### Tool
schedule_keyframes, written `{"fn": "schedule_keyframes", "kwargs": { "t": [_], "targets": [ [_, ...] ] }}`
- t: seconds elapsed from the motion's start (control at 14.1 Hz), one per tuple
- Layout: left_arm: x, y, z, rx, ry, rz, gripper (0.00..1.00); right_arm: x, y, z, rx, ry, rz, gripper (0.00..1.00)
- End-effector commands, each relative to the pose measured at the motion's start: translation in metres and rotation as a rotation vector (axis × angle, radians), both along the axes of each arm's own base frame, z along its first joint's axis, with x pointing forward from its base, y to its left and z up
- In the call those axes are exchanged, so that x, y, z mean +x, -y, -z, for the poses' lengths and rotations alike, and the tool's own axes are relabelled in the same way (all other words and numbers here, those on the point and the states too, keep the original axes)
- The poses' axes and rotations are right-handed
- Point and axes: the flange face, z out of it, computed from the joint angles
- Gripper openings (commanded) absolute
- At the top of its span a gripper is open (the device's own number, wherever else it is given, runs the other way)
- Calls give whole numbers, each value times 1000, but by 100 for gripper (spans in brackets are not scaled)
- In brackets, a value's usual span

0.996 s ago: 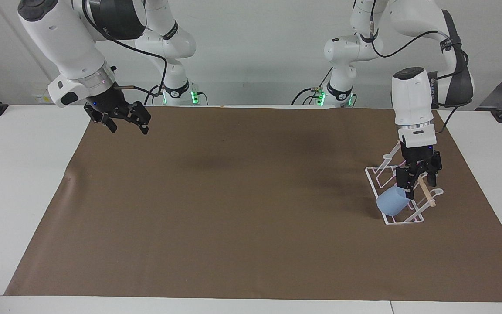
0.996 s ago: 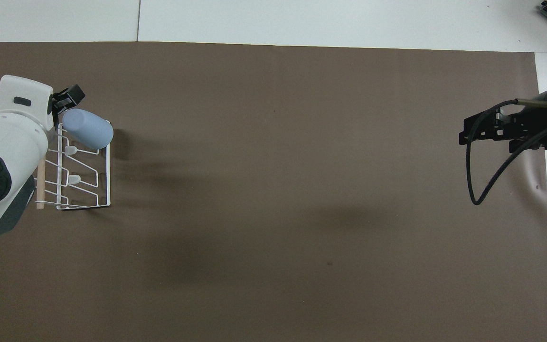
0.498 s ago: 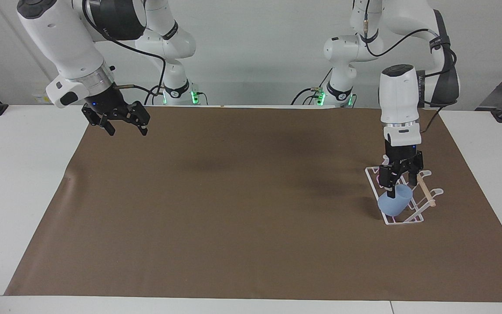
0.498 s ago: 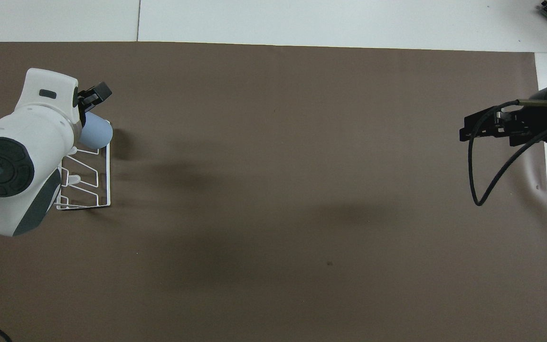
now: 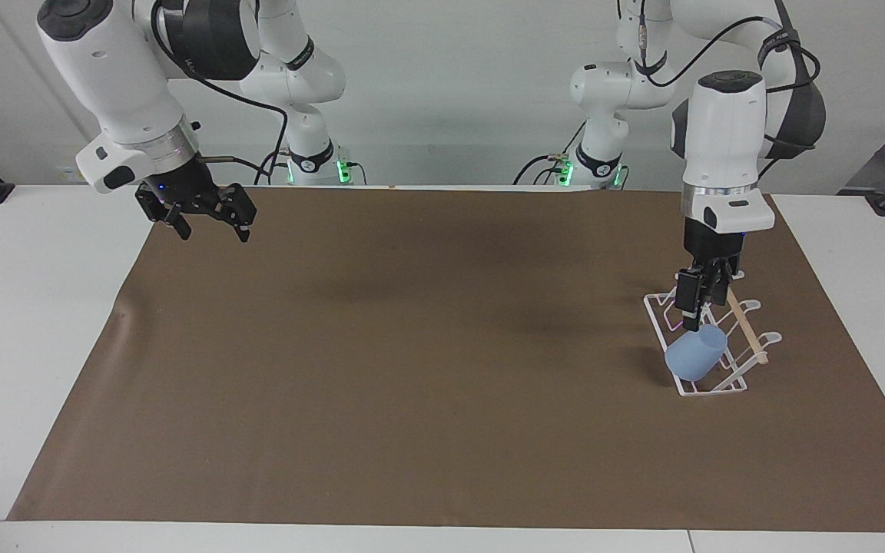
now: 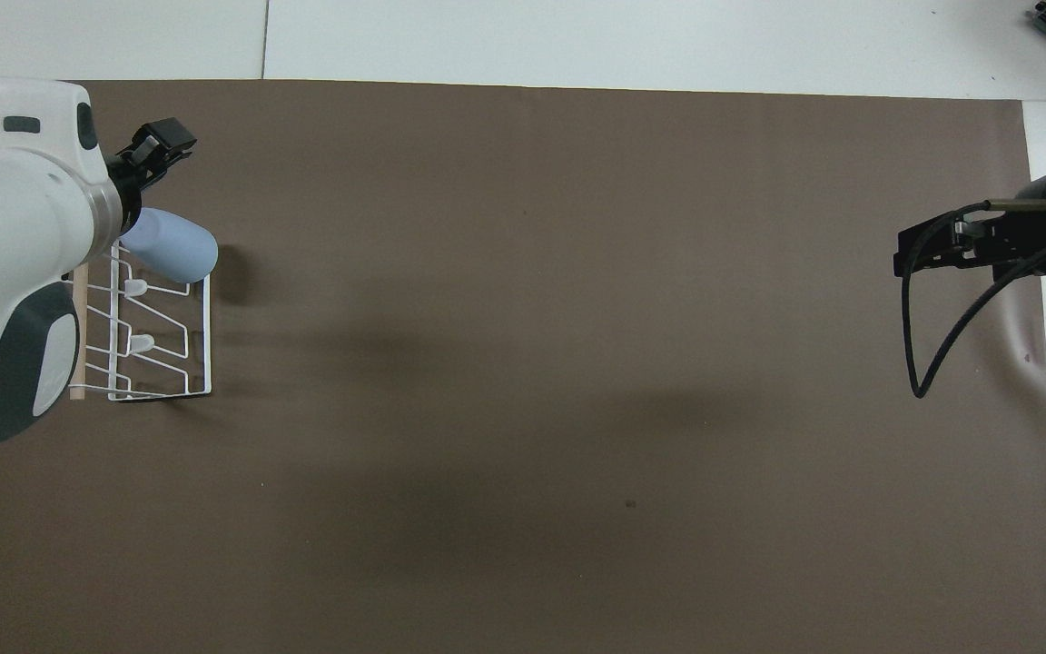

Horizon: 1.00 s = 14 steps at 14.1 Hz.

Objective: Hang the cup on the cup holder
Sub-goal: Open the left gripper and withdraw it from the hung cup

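Observation:
The light-blue cup (image 5: 693,355) hangs tilted, mouth down, on the prong of the white wire cup holder (image 5: 658,312) that is farthest from the robots; the holder's wooden rod (image 5: 747,330) runs along its top. The cup also shows in the overhead view (image 6: 173,254), at the end of the holder (image 6: 207,338). My left gripper (image 5: 698,306) hovers just above the cup and the holder, open and empty, not touching either; it also shows in the overhead view (image 6: 156,147). My right gripper (image 5: 210,227) is open and empty, and waits in the air over the right arm's end of the mat.
A brown mat (image 5: 412,369) covers most of the white table (image 5: 35,322). The cup holder stands on it toward the left arm's end. A black cable (image 6: 918,363) loops down from the right wrist.
My left gripper has risen off the cup and turned about its wrist. The cup stays on the holder. My right gripper has drifted slightly toward its end of the table.

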Motion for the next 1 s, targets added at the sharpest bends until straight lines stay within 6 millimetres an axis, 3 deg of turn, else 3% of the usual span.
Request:
{"fn": "schedule_keyframes", "kwargs": {
  "t": [0.0,0.14,0.28,0.64,0.92],
  "targets": [
    [-11,-4,-34,-74,-44,2,100,-9,5,0,-5,13,-25,100],
    [-17,-20,-53,-98,-106,49,100,-9,2,-1,6,15,-16,100],
    [-24,-42,-54,-96,-171,141,100,-10,2,0,7,0,-22,100],
    [-51,-64,-44,62,-404,587,100,-10,1,1,7,0,-22,100],
    [-56,-72,-71,139,-487,805,100,-10,1,0,7,1,-22,100]
  ]
}}
